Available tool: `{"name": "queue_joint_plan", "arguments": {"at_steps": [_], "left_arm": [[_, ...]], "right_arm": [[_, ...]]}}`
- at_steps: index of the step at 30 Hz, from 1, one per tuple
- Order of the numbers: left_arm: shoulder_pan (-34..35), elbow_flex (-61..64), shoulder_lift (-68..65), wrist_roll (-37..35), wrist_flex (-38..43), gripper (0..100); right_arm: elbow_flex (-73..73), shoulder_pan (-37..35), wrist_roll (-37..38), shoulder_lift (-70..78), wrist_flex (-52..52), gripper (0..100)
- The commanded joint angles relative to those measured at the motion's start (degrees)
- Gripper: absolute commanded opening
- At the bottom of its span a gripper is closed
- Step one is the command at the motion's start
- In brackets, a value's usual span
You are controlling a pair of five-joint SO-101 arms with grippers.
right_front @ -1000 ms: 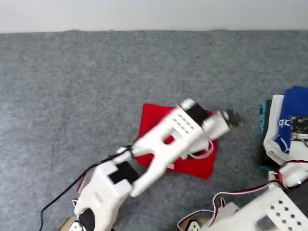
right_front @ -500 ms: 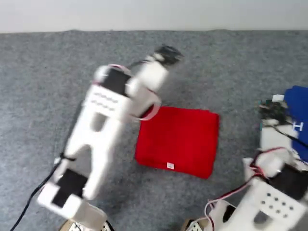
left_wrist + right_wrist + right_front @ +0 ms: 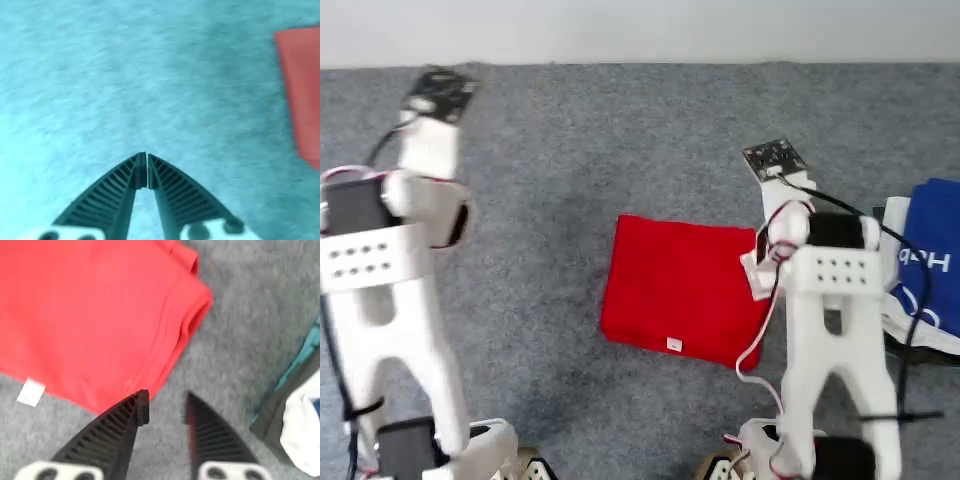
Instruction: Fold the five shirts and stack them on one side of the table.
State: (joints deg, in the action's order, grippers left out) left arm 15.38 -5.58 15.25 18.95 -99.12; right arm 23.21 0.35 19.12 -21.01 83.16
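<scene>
Red shirt (image 3: 685, 290) lies folded into a neat rectangle near the middle of the grey counter (image 3: 620, 140), its small white tag (image 3: 673, 345) showing at one edge. The stack of finished shirts (image 3: 920, 270), with a blue shirt (image 3: 932, 235) on top, sits at the counter's right edge, well apart from the red one.

The right fingers (image 3: 127, 422) hang above the rounded, layered edge of the red shirt that faces the stack. They stand a narrow way apart and hold nothing: one tip is over the cloth edge, the other over bare counter. The left fingers (image 3: 122, 185) are pressed together and empty above bare counter, with only a strip of red at the side of that view.

The step in hand looks like carrying the folded shirt over to the stack. To do it well, the right fingers probably need to spread wider first, since that edge is several layers thick. One finger should slip under the whole bundle, not just the top layer, or the fold will peel open on the lift. A grip near the middle of the edge should keep the corners from drooping. A low, level carry would help it land square on the blue shirt. The left arm is best kept clear.
</scene>
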Motion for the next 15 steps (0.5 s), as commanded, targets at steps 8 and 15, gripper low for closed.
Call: {"name": "queue_joint_plan", "arguments": {"at_steps": [8, 15], "left_arm": [[7.8, 0.1, 2.5, 4.2, -1.2, 1], [7.8, 0.1, 2.5, 4.0, -1.2, 1]], "right_arm": [[-7.7, -2.3, -4.7, 10.4, -7.0, 18.4], [-8.0, -4.8, -4.8, 14.5, -10.9, 18.3]]}}
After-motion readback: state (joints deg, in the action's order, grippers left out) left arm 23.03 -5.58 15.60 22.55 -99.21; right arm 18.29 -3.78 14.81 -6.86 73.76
